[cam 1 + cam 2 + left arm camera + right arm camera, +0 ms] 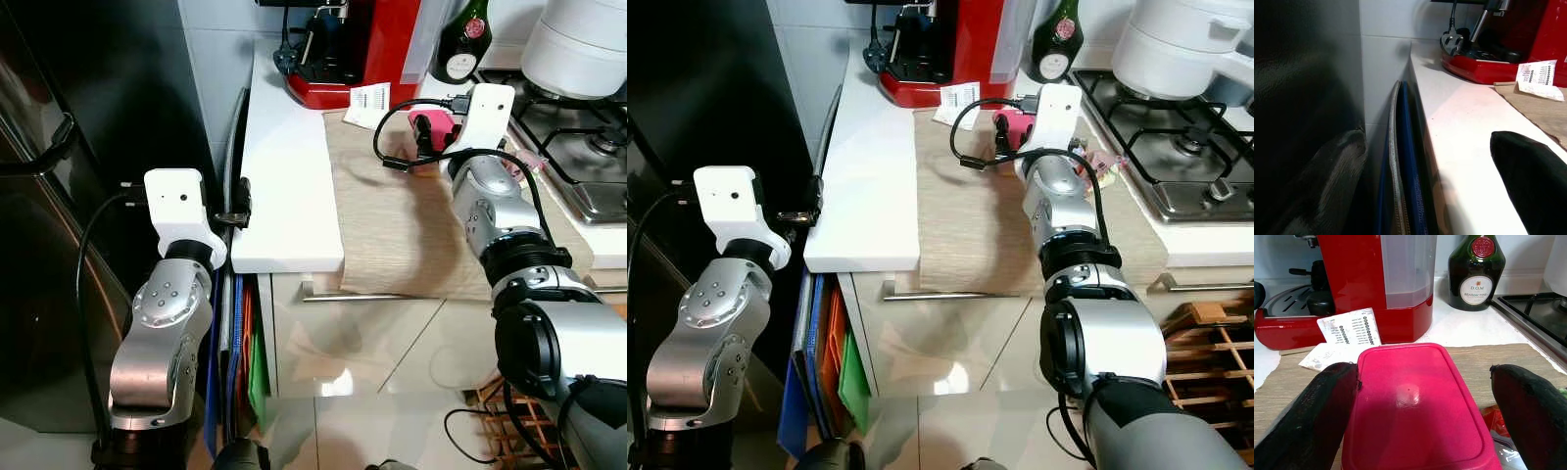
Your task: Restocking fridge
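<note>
From the head, you see your right gripper (431,132) reaching over the mat (411,230) on the counter (284,196), right at the pink box (434,125), which sits just in front of the red coffee machine (358,49). Your left gripper (235,211) waits at the counter's near left corner, beside the black fridge (78,147). In the left wrist view, its fingers (1528,171) are spread with nothing between them. In the right wrist view, the fingers (1317,406) are spread wide on both sides of the pink box and look not yet pressed on it. You seem to be at the picking-up step. Next, you likely need to squeeze the box, lift it, and carry it toward the fridge.
</note>
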`<state>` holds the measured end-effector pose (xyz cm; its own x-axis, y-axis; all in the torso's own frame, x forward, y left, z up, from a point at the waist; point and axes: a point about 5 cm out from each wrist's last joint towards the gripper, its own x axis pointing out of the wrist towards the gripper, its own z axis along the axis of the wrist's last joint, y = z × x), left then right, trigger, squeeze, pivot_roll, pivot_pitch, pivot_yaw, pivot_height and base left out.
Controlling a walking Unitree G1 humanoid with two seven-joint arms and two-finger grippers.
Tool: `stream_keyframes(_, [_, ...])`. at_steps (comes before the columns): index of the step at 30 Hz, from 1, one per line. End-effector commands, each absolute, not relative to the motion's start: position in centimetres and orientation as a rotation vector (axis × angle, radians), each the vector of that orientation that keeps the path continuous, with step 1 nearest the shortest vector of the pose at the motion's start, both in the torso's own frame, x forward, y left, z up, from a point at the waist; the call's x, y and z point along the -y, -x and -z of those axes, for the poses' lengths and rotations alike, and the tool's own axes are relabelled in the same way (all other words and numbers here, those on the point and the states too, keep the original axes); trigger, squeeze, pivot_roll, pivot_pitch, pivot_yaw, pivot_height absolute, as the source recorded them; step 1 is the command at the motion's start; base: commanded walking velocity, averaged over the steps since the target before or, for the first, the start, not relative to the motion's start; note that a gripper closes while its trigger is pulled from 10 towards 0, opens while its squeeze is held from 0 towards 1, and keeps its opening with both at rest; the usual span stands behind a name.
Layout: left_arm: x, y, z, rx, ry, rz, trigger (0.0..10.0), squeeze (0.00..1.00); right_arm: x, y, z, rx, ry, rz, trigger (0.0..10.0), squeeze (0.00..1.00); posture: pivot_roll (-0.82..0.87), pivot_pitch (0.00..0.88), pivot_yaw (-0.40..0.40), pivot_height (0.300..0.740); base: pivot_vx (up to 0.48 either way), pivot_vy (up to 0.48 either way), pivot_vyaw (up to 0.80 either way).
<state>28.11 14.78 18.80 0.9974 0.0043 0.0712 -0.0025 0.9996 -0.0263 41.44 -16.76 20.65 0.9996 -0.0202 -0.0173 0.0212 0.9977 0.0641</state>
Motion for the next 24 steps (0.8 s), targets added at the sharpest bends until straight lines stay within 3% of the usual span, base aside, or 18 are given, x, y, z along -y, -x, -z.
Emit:
stream_keyframes(1, [-14.7,-28.1,-19.1,0.077,0.021,-0.011,10.0,0.0,17.0,-41.4,-19.7,-0.083,-0.041,0.022,10.0,0.0,0.12,0.086,-0.021,0.74,0.0,0.0,0.0])
stream_keyframes(14, [-14.8,-28.2,-19.2,0.082,0.023,-0.025,10.0,0.0,17.4,-41.5,-20.9,-0.038,0.061,-0.009,10.0,0.0,0.11,0.084,-0.025,0.74,0.0,0.0,0.0])
stream_keyframes(24, [-14.7,-28.3,-19.2,0.083,0.024,-0.024,10.0,0.0,17.8,-41.4,-21.1,-0.02,0.025,-0.021,10.0,0.0,0.11,0.081,-0.024,0.74,0.0,0.0,0.0])
